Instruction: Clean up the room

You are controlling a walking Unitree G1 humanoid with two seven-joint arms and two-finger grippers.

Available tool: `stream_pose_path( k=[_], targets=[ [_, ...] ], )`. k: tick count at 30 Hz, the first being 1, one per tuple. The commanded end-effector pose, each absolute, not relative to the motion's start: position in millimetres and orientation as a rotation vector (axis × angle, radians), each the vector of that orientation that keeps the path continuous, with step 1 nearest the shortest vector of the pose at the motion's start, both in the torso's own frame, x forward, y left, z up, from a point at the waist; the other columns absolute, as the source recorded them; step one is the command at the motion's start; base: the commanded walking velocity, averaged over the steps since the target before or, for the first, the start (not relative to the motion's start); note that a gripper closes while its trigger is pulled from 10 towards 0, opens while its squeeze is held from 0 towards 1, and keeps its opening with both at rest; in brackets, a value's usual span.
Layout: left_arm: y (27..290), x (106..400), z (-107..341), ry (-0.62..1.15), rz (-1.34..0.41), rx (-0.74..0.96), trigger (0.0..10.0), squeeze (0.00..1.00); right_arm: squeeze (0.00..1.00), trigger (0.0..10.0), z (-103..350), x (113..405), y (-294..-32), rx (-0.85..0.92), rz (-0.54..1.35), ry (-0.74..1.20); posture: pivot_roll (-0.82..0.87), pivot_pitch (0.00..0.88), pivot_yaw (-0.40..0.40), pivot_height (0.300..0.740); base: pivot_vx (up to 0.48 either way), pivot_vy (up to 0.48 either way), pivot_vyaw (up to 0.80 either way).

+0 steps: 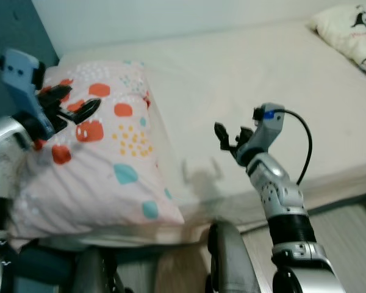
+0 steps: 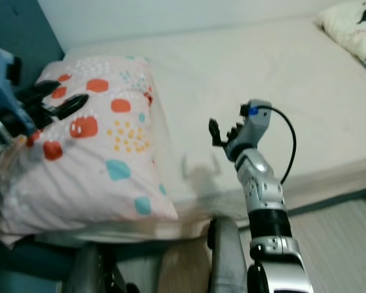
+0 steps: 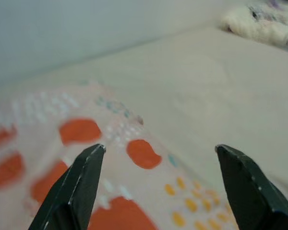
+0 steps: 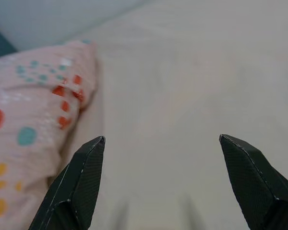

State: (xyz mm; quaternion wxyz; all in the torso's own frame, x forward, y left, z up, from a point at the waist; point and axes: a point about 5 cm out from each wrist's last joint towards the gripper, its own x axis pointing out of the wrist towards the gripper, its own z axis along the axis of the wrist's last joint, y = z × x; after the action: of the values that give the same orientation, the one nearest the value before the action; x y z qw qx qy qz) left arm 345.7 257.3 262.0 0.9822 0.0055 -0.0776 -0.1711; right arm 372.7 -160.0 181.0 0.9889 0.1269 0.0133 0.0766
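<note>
A pink pillow (image 1: 104, 165) with orange, teal and yellow spots lies on the left end of the cream bed (image 1: 244, 73), its near edge at the mattress edge. My left gripper (image 1: 80, 101) hovers open just above the pillow's upper left part; the left wrist view shows its fingers (image 3: 81, 182) spread over the orange spots with nothing between them. My right gripper (image 1: 230, 135) is raised over the bare mattress to the right of the pillow, open and empty. In the right wrist view it (image 4: 161, 138) points along the sheet, with the pillow (image 4: 24, 124) off to one side.
A white pillow with a dark cartoon print (image 1: 354, 30) lies at the bed's far right corner. A dark blue wall (image 1: 12, 36) stands at the left. Striped flooring (image 1: 348, 238) runs along the bed's near right side.
</note>
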Motion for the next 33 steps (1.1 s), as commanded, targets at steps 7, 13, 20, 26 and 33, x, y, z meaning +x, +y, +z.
stream_pose_path(
  k=[7, 13, 20, 26, 33],
  targets=[
    [240, 352, 175, 0.061, -0.200, -0.285, 10.0, 0.00, 0.00, 10.0, 141, 362, -160, 0.206, 0.145, 0.133, -0.16, 0.136, 0.004, 0.592, -0.069, 0.000, 0.00],
    [221, 346, 152, 0.066, -0.244, -0.348, 10.0, 0.00, 0.00, 10.0, 132, 362, -157, 0.188, 0.153, 0.148, -0.16, 0.132, 0.001, 0.615, -0.230, 0.000, 0.00],
    [222, 332, 114, 0.114, -0.278, -0.403, 10.0, 0.00, 0.00, 10.0, 103, 356, -159, 0.126, 0.140, 0.229, -0.15, 0.123, -0.003, 0.639, 0.000, 0.000, 0.00],
    [234, 319, 81, 0.246, -0.199, -0.423, 10.0, 0.00, 0.00, 10.0, 75, 344, -161, 0.086, 0.133, 0.320, -0.15, 0.127, -0.004, 0.653, 0.000, 0.000, 0.00],
    [250, 266, 3, 0.509, -0.040, -0.342, 10.0, 0.00, 0.00, 10.0, 11, 305, -172, -0.001, 0.082, 0.554, -0.15, 0.125, -0.005, 0.681, 0.000, 0.000, 0.00]
  ],
)
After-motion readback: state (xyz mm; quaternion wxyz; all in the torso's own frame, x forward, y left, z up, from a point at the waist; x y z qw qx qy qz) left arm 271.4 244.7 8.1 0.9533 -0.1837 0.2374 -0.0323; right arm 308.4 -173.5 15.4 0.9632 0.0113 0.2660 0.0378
